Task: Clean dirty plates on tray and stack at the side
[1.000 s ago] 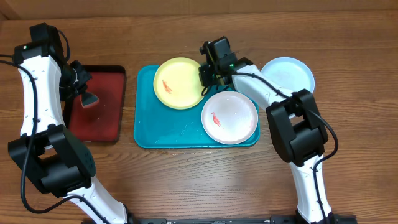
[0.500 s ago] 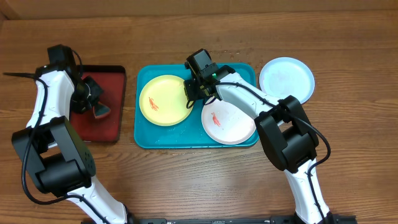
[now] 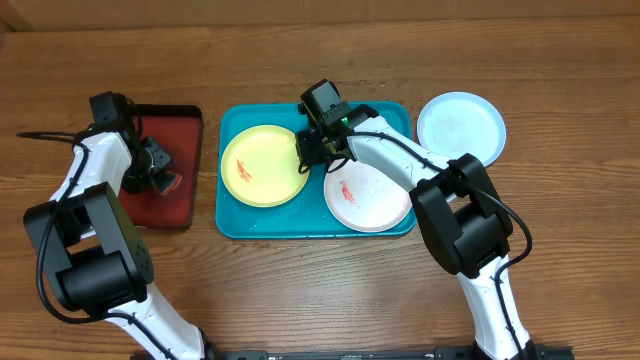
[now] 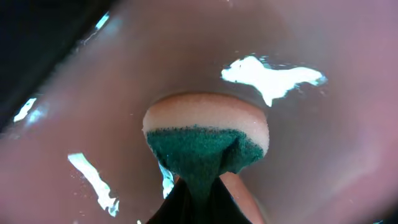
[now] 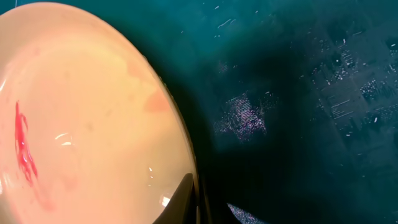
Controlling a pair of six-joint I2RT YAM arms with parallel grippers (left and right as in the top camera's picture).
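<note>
Two grips: round yellow-green plastic plate [image 3: 263, 166] pinched at rim by right gripper [image 3: 309, 152], green-faced foam sponge [image 4: 205, 127] clamped by left gripper [image 4: 200, 194]; plate best held flat for scrubbing

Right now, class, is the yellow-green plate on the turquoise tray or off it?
On it. The yellow-green plate lies in the left half of the tray, inside its rim, with the right gripper at the plate's right edge.
</note>
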